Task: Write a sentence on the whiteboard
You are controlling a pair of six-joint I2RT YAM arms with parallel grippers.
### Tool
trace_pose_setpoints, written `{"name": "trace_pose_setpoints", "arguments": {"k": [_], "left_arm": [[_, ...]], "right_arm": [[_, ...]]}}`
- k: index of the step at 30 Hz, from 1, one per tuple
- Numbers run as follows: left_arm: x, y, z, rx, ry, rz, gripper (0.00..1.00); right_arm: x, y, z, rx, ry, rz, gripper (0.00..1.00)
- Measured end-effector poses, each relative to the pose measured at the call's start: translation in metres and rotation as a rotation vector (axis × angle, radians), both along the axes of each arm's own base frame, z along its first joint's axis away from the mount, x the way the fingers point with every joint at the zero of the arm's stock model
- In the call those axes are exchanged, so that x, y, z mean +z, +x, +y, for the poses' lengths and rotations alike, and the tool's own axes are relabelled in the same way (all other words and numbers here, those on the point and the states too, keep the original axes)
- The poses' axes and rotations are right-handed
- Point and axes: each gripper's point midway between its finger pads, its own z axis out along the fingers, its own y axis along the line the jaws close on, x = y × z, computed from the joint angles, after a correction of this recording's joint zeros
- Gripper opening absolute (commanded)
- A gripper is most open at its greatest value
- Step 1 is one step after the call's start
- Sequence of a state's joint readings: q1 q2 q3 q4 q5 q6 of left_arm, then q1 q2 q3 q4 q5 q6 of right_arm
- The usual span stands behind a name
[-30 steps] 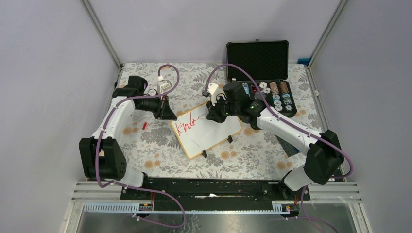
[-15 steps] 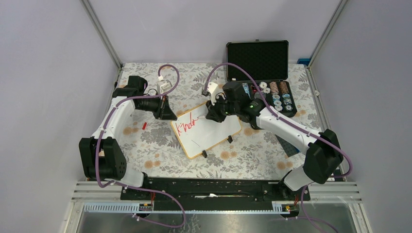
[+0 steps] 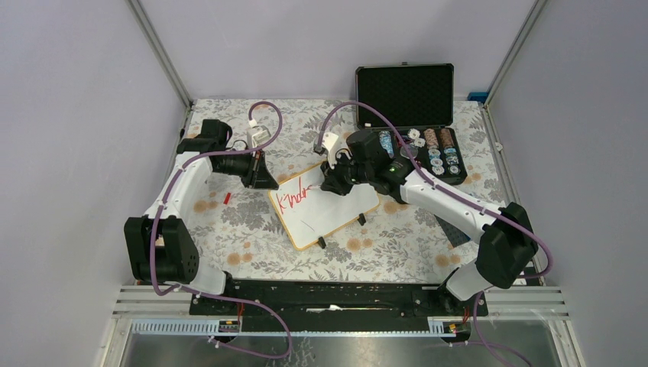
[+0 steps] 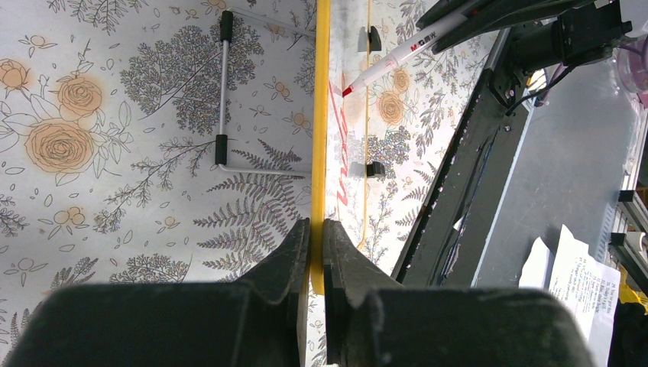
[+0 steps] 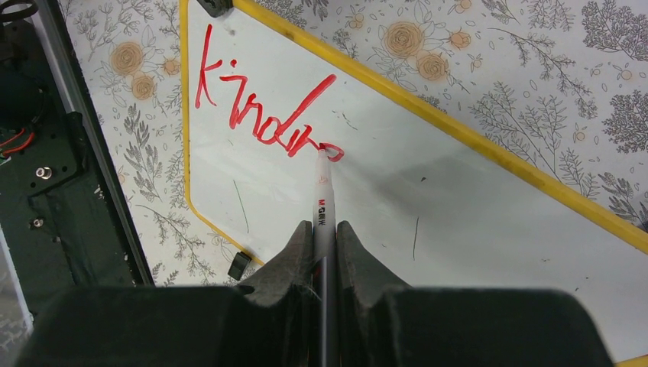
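The whiteboard (image 3: 336, 208) lies tilted mid-table, white with a pale rim; in the right wrist view (image 5: 458, 222) the rim looks yellow. Red lettering (image 5: 260, 115) reads about "kindn" with a small loop beginning at the pen tip; it also shows in the top view (image 3: 293, 196). My right gripper (image 5: 325, 229) is shut on a white red-tipped marker (image 5: 322, 199), its tip touching the board. The marker also shows in the left wrist view (image 4: 405, 55). My left gripper (image 4: 315, 229) is shut on the board's rim (image 4: 320, 115) at its left edge (image 3: 264, 182).
An open black case (image 3: 416, 115) with several small round pieces stands at the back right. A small red item (image 3: 227, 197) lies left of the board. A thin white bracket with black ends (image 4: 223, 84) lies on the floral cloth. Black board feet (image 3: 361, 219) stick out.
My right gripper has shifted slightly left and to the front with the marker, adding a small stroke to the red lettering. The left arm has not moved.
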State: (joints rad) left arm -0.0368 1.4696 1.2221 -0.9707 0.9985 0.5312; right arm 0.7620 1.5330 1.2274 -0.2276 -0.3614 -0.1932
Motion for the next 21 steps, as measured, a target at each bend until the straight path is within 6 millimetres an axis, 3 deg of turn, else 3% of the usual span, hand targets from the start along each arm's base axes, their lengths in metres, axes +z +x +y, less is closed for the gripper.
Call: {"name": "trace_pose_setpoints", "arguments": {"k": [21], "left_arm": [[-0.0001, -0.0001, -0.0001, -0.001, 0.000, 0.001, 0.00]], "right_arm": [[-0.0013, -0.0048, 0.0037, 0.014, -0.002, 0.001, 0.00]]}}
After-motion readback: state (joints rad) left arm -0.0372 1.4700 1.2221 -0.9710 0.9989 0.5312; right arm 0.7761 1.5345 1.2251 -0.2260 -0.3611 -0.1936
